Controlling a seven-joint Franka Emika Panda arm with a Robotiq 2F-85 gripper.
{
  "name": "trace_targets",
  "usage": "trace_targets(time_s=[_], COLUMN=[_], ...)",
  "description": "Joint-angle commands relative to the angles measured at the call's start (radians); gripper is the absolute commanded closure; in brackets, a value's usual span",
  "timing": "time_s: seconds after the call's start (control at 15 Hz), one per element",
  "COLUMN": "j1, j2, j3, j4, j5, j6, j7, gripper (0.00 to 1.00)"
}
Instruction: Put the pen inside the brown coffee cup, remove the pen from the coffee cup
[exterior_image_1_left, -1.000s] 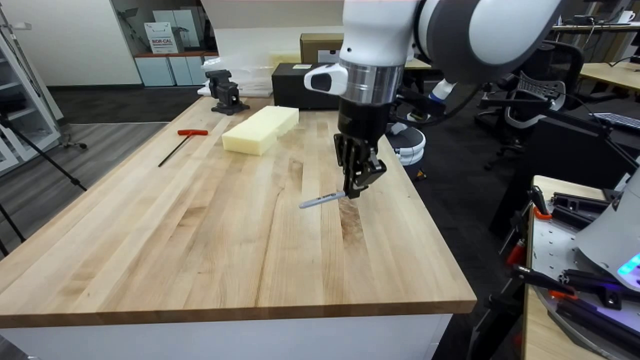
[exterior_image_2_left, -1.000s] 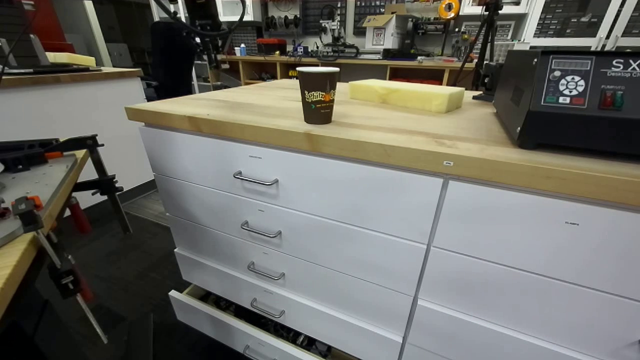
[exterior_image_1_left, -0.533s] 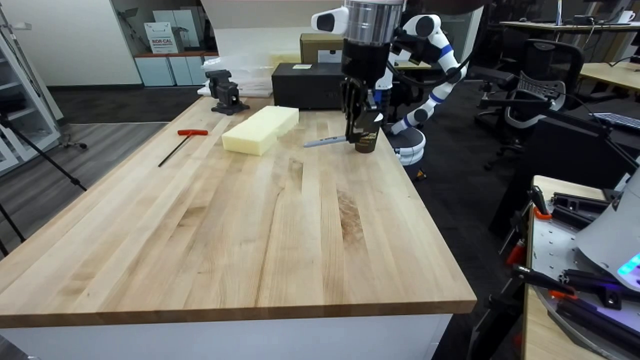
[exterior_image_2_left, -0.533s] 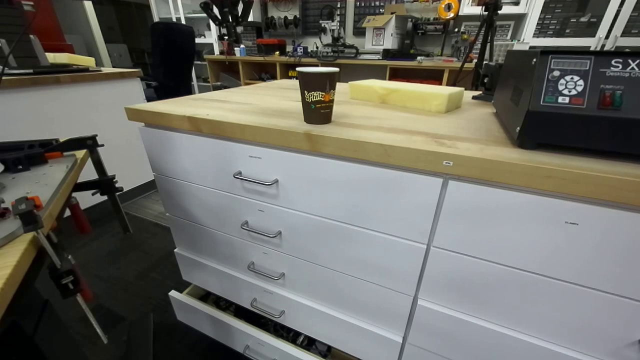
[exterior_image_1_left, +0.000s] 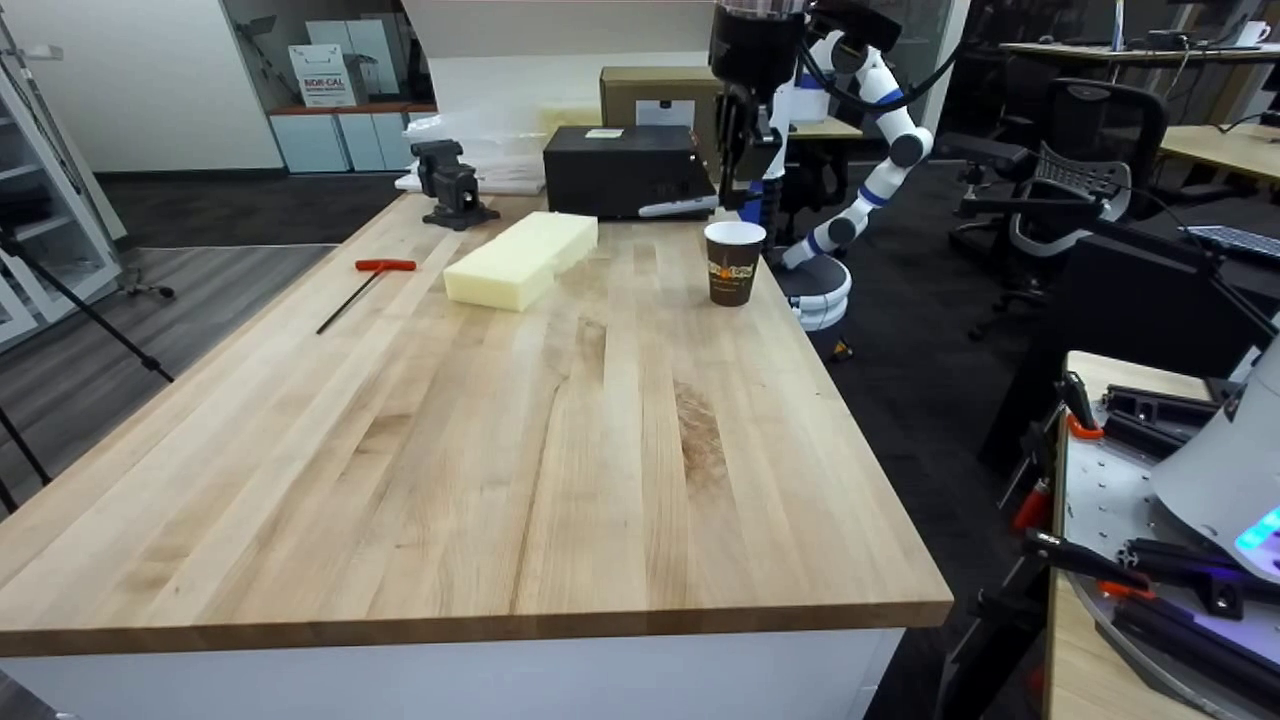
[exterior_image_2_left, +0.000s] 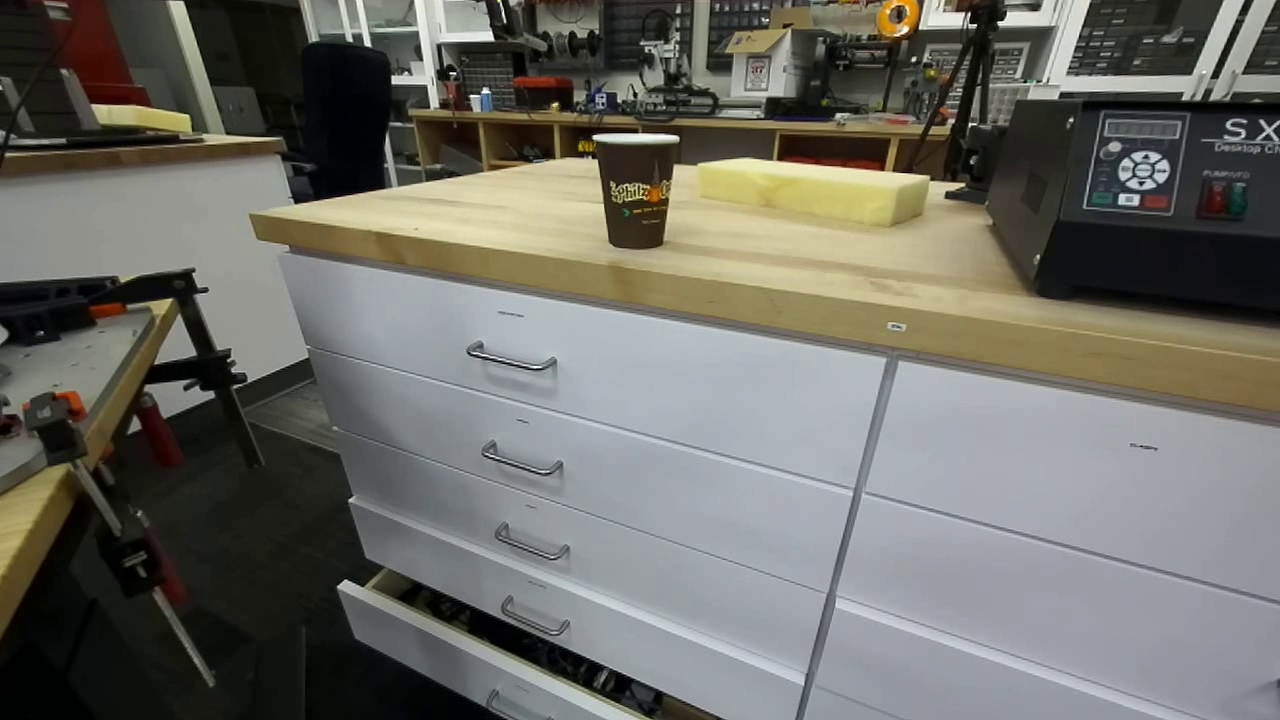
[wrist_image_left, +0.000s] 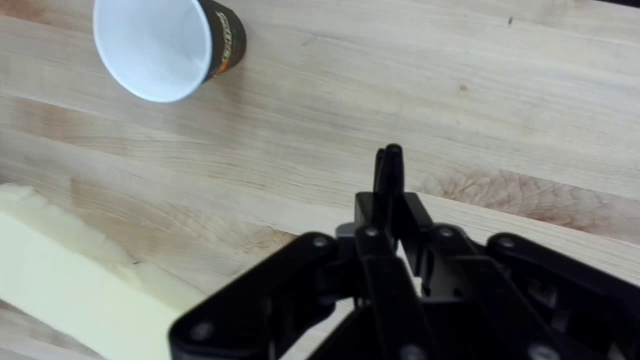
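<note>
My gripper (exterior_image_1_left: 736, 198) is shut on the pen and holds it in the air above the table. The pen (exterior_image_1_left: 680, 207) is a slim grey marker. In an exterior view it points out to the left, nearly level. In the wrist view its dark end (wrist_image_left: 389, 170) sticks out past the fingertips (wrist_image_left: 392, 215); the rest is hidden by the gripper. The brown coffee cup (exterior_image_1_left: 733, 280) stands upright and open on the table. It shows in both exterior views (exterior_image_2_left: 638, 195). In the wrist view it (wrist_image_left: 228, 41) lies at upper left, its white inside empty, apart from the gripper.
A yellow foam block (exterior_image_1_left: 522, 260) lies left of the cup. A red-handled tool (exterior_image_1_left: 385, 266) lies further left. A black box (exterior_image_1_left: 628, 175) and a small black vise (exterior_image_1_left: 452, 188) stand at the back. The cup is close to the table's (exterior_image_1_left: 480, 480) side edge.
The gripper, still holding the pen, has moved away towards the back of the table in an exterior view and risen. The cup, hidden behind it earlier, now shows fully and has not moved.
</note>
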Motion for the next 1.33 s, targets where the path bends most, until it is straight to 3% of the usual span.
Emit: trace_targets(time_s=[0.0,1.27], j1=[-0.03,-0.143], j2=[-0.036,0.04], j3=[-0.016,-0.105], j4=[-0.01,-0.044], j5=[-0.092,-0.468], j6=[-0.024,-0.077], j7=[0.013,0.147], gripper=[0.96,0.96])
